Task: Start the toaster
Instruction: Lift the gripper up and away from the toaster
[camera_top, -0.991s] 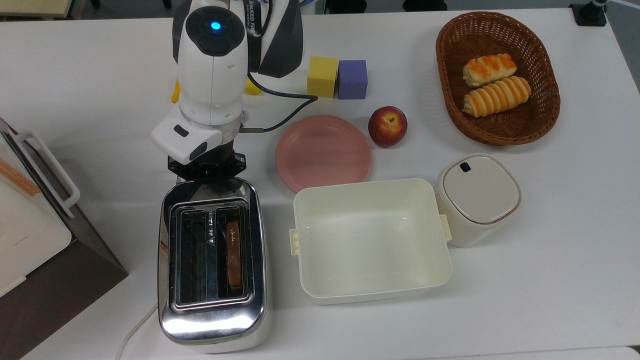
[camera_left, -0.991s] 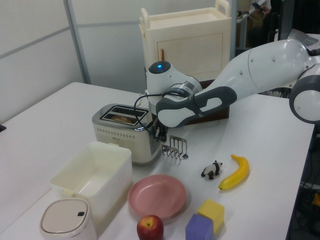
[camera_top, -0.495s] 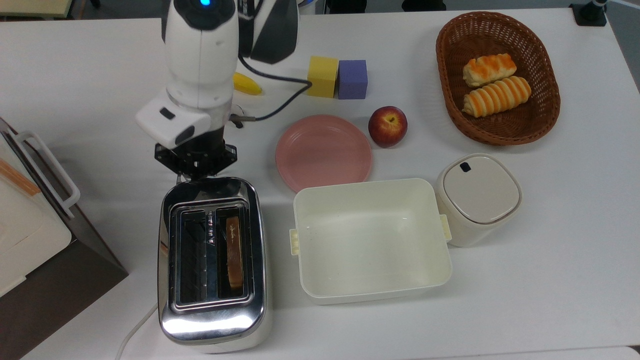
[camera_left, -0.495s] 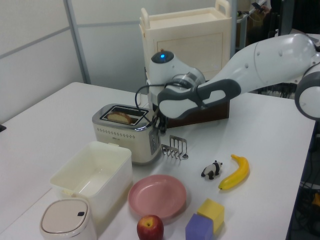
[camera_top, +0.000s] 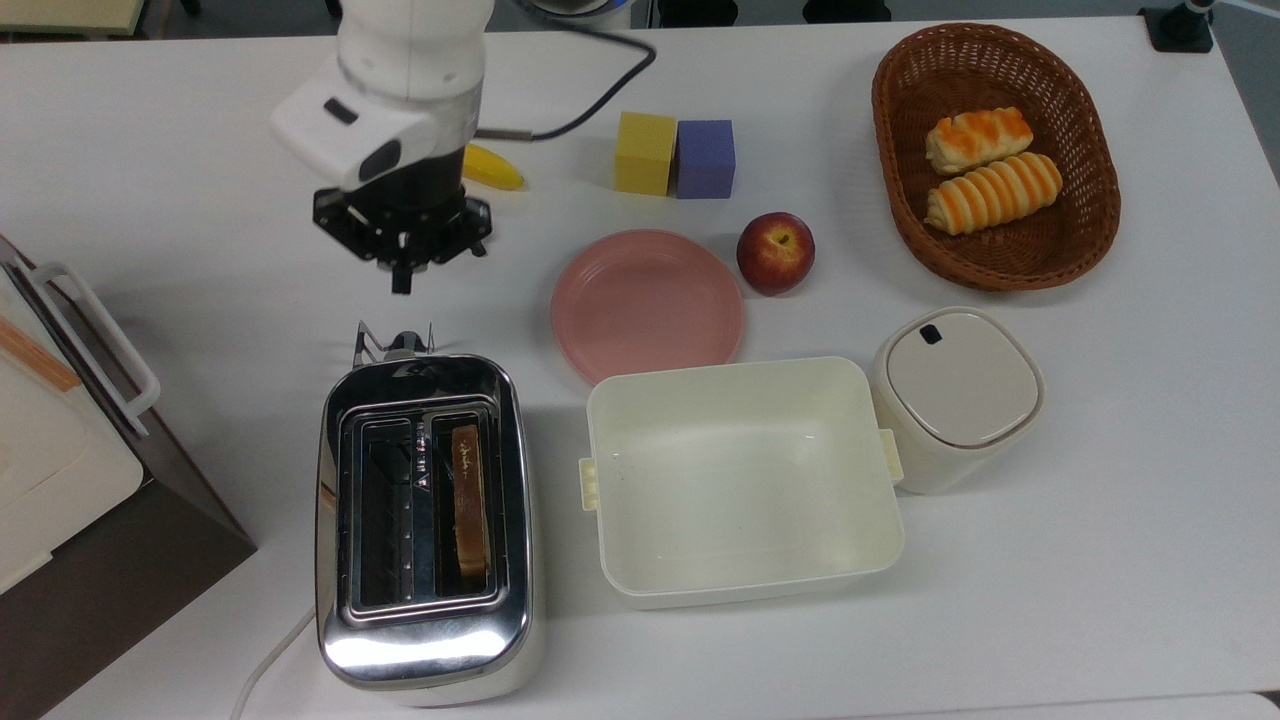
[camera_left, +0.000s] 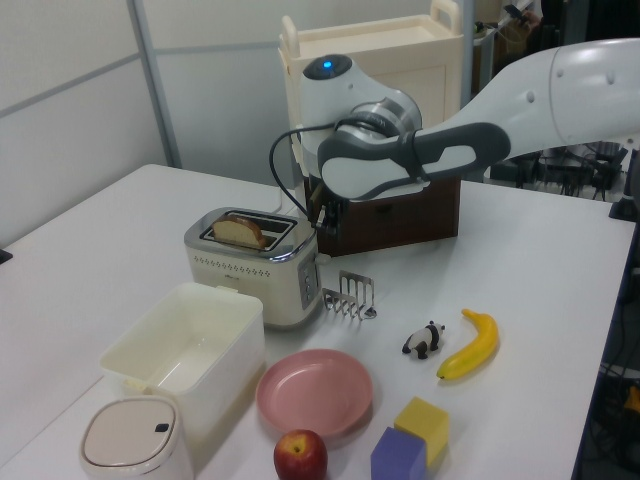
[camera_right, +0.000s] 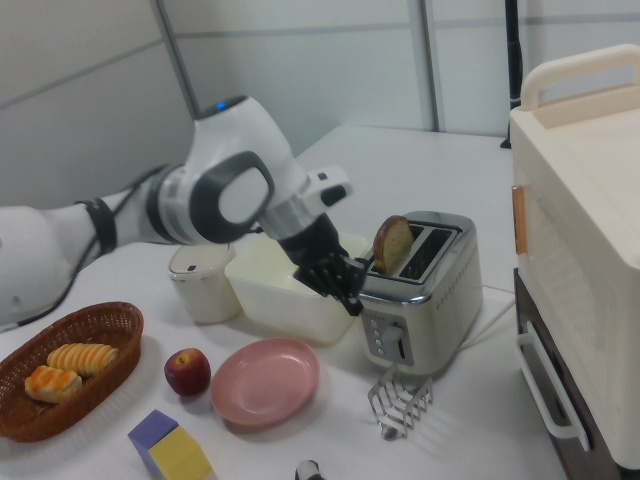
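Broadly, a white table (camera_top: 1100, 560) carries everything, with a cream-and-brown boxy appliance (camera_top: 60, 470) at the top view's left edge and the white robot arm (camera_left: 520, 110) reaching in from the left view's right. Next in size, the chrome toaster (camera_top: 425, 640) stands near the table's front edge in the top view, just beside an open cream tub (camera_top: 745, 480) on the top view's right; a slice of bread (camera_right: 392, 243) stands raised out of one slot in the right view. A wicker basket (camera_top: 900, 200) with two bread rolls (camera_top: 990, 165) sits well apart at the top view's upper right. A pink plate (camera_top: 647, 305) lies between tub and blocks, a lidded cream canister (camera_top: 955, 395) touches the tub's side. The gripper (camera_top: 402, 268) hangs above the table, apart from the toaster's lever end, holding nothing; its fingers are fully shut. A wire toast rack (camera_left: 349, 294) stands just beside that end. Smaller still: a red apple (camera_top: 775, 252), yellow block (camera_top: 645, 152), purple block (camera_top: 705, 158), banana (camera_left: 472, 345), panda figure (camera_left: 423, 339)
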